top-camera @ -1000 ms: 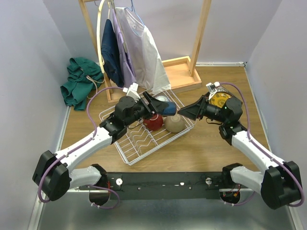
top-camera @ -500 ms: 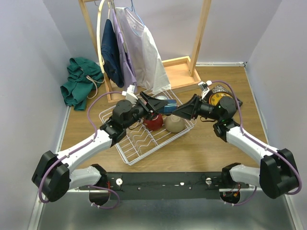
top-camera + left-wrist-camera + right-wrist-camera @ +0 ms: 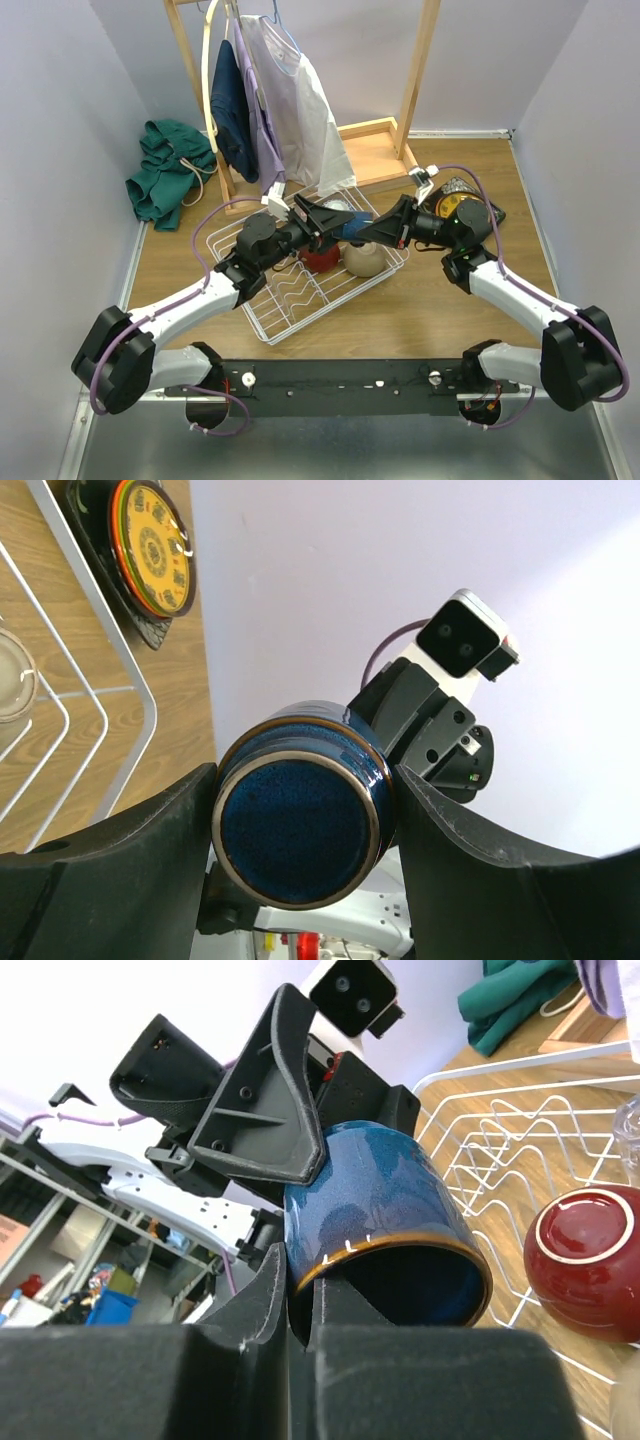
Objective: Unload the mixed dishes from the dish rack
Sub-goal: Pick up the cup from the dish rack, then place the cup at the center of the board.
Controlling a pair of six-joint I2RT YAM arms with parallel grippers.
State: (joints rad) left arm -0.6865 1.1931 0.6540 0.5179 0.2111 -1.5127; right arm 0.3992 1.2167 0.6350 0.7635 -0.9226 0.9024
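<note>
Blue cup point(image 3: 350, 226) hangs in the air over the 1 o'clock corner of the dish rack point(image 3: 283, 318), held from both sides. Left pincer point(image 3: 322, 222) is clenched across the cup body. Right pincer point(image 3: 372, 232) is pinched on the rim, one finger inside and one outside.

Risks:
- A rim pinch is thin. If the left lets go before it is firm, the glazed cup could pivot or slip and drop onto the red bowl point(image 3: 320, 258) at 7 o'clock or the tan bowl point(image 3: 363, 258) at 6 o'clock.
- If both arms pull while clamped, the cup may twist out.
- On the swing toward the yellow plate point(image 3: 457, 208) stack at 3 o'clock on the tabletop point(image 3: 420, 310), it could clip the rack wall.
</note>
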